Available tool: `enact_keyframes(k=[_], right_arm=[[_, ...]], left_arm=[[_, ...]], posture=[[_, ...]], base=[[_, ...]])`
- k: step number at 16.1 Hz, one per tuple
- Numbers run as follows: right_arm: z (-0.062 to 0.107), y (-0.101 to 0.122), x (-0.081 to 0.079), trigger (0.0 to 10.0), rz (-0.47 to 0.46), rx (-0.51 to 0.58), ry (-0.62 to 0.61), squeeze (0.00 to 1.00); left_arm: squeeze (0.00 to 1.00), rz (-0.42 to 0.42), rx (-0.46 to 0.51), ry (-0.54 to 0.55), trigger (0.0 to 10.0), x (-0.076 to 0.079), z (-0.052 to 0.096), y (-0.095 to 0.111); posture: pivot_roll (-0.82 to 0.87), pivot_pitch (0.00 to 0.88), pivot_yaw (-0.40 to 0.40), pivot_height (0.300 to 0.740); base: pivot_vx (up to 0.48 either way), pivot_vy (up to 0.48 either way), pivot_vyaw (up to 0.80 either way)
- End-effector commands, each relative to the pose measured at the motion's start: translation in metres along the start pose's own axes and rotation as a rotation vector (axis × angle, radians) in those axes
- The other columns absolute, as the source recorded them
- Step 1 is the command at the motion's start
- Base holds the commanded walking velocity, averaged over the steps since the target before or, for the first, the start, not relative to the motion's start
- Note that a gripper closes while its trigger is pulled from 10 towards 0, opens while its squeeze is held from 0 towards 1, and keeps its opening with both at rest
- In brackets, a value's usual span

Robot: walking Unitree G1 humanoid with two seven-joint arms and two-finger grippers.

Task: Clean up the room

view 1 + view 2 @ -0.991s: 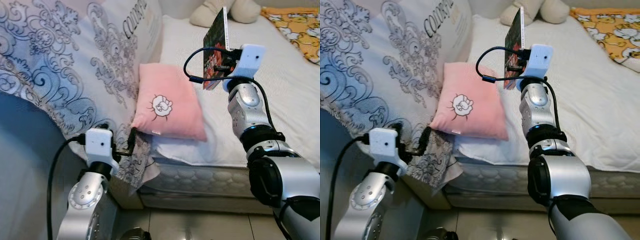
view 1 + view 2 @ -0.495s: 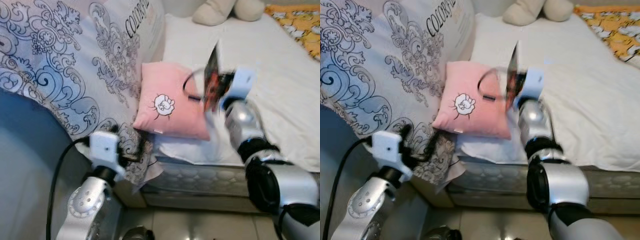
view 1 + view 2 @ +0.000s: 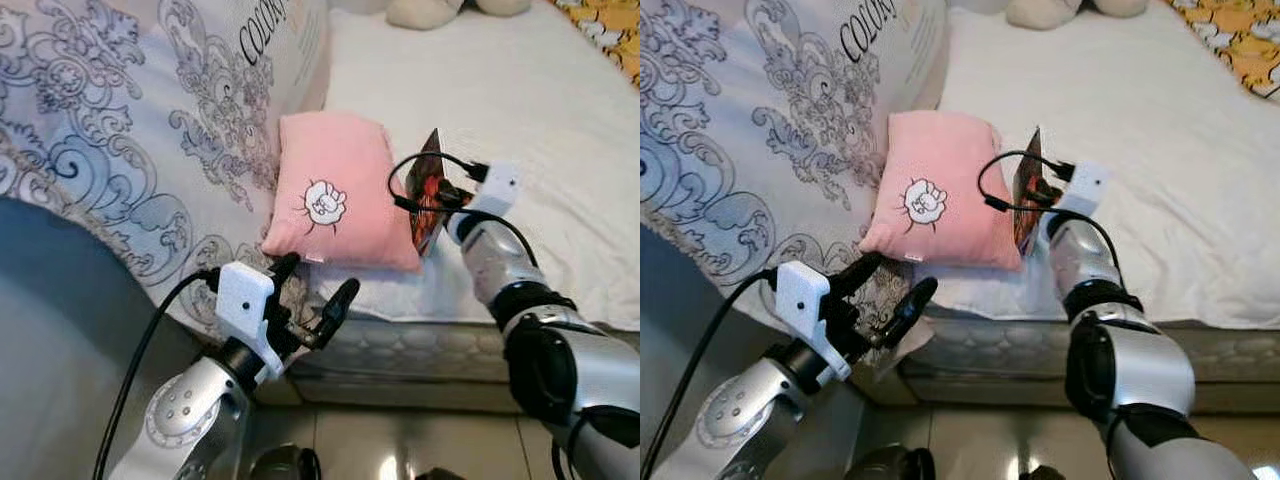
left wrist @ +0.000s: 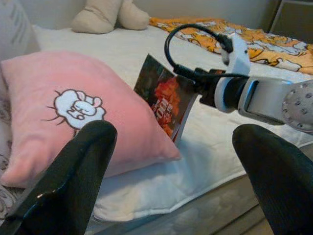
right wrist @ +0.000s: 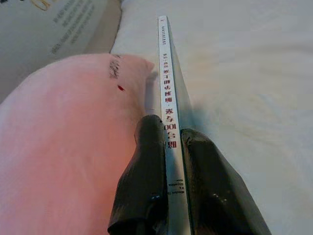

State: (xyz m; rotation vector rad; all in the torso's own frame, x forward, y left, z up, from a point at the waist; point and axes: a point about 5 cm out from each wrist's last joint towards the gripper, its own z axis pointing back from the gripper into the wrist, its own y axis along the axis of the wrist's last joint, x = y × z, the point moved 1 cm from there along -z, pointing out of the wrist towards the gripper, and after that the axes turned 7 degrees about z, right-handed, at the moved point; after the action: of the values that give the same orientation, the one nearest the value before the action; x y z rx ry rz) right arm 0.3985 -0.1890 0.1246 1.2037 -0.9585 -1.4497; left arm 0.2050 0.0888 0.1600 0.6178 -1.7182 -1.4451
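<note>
The right gripper (image 5: 168,161) has its two fingers clamped on a thin book (image 3: 428,190), holding it upright on edge just beside the pink cushion (image 3: 335,190) near the front edge of the bed (image 3: 520,120). The left gripper (image 3: 312,300) is held just in front of the cushion, fingers spread apart and holding nothing. To land this well, I'd say tilt the book flat onto bare sheet, away from the cushion, before letting go, or it will topple. The spine carries small print including "100", otherwise too fine to read. The big patterned pillow (image 3: 150,120) shows the start of a word, "COLO".
</note>
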Motion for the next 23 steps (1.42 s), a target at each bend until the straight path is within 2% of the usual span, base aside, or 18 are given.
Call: enact_keyframes(k=[1, 4, 5, 6, 7, 8, 11, 14, 17, 18, 20, 21, 23], right_arm=[[0.001, -0.004, -0.001, 10.0, -0.004, -0.016, 0.018, 0.0], [0.007, -0.016, 0.019, 10.0, 0.085, -0.088, -0.02, 0.0], [0.009, -0.017, 0.029, 10.0, 0.123, -0.099, -0.059, 1.0], [0.01, -0.015, 0.033, 10.0, 0.131, -0.098, -0.081, 1.0], [0.011, -0.008, 0.045, 10.0, 0.17, -0.084, -0.135, 1.0], [0.012, -0.007, 0.048, 10.0, 0.185, -0.081, -0.145, 1.0], [0.014, -0.005, 0.057, 10.0, 0.35, -0.087, -0.206, 1.0], [0.013, 0.002, 0.058, 10.0, 0.47, -0.074, -0.224, 1.0], [0.008, 0.026, 0.048, 10.0, 0.589, 0.013, -0.225, 1.0], [0.005, 0.042, 0.038, 10.0, 0.598, 0.111, -0.215, 0.0], [0.007, 0.052, 0.032, 10.0, 0.555, 0.24, -0.245, 0.0], [0.008, 0.052, 0.031, 10.0, 0.55, 0.253, -0.247, 0.0], [0.022, 0.034, 0.026, 10.0, 0.553, 0.369, -0.268, 0.0]], left_arm=[[0.0, -0.002, -0.007, -0.003, 10.0, 0.0, 0.003, 0.002], [0.0, 0.002, -0.022, -0.01, 10.0, 0.001, 0.005, 0.003], [0.0, -0.001, -0.028, -0.004, 10.0, 0.0, 0.006, 0.004], [0.0, -0.002, -0.031, -0.002, 10.0, 0.0, 0.007, 0.004], [0.0, -0.001, -0.034, 0.004, 10.0, 0.001, 0.008, 0.005], [0.0, -0.001, -0.034, 0.005, 10.0, 0.001, 0.008, 0.005], [0.0, 0.005, -0.034, 0.014, 10.0, 0.001, 0.006, 0.005], [0.0, 0.01, -0.037, 0.02, 10.0, 0.002, 0.006, 0.006], [0.0, -0.005, -0.036, 0.049, 10.0, -0.002, 0.005, 0.004], [0.0, -0.016, -0.022, 0.075, 10.0, -0.008, 0.0, 0.004], [0.0, -0.029, 0.008, 0.126, 10.0, -0.02, -0.008, 0.003], [0.0, -0.032, 0.011, 0.134, 10.0, -0.022, -0.011, 0.002], [0.0, -0.013, 0.033, 0.279, 10.0, -0.045, -0.022, -0.006]], posture=[[0.19, 0.125, 0.167, 0.74], [0.19, 0.133, 0.173, 0.74], [0.2, 0.134, 0.173, 0.74], [0.2, 0.135, 0.173, 0.74], [0.2, 0.136, 0.173, 0.74], [0.2, 0.136, 0.173, 0.74], [0.19, 0.141, 0.173, 0.74], [0.2, 0.147, 0.177, 0.74], [0.19, 0.125, 0.159, 0.74], [0.16, 0.091, 0.136, 0.74], [0.11, 0.045, 0.11, 0.74], [0.1, 0.038, 0.106, 0.74], [0.03, 0.0, 0.08, 0.74]], base=[[0.0, 0.0, 0.0], [0.0, 0.0, 0.0], [0.0, 0.0, 0.0], [0.0, 0.0, 0.0], [0.0, 0.0, 0.0], [0.0, 0.0, 0.0], [0.0, 0.0, 0.0], [0.0, 0.0, 0.0], [0.0, 0.0, 0.0], [0.0, 0.0, 0.0], [0.0, 0.0, 0.0], [0.0, 0.0, 0.0], [0.0, 0.0, 0.0]])
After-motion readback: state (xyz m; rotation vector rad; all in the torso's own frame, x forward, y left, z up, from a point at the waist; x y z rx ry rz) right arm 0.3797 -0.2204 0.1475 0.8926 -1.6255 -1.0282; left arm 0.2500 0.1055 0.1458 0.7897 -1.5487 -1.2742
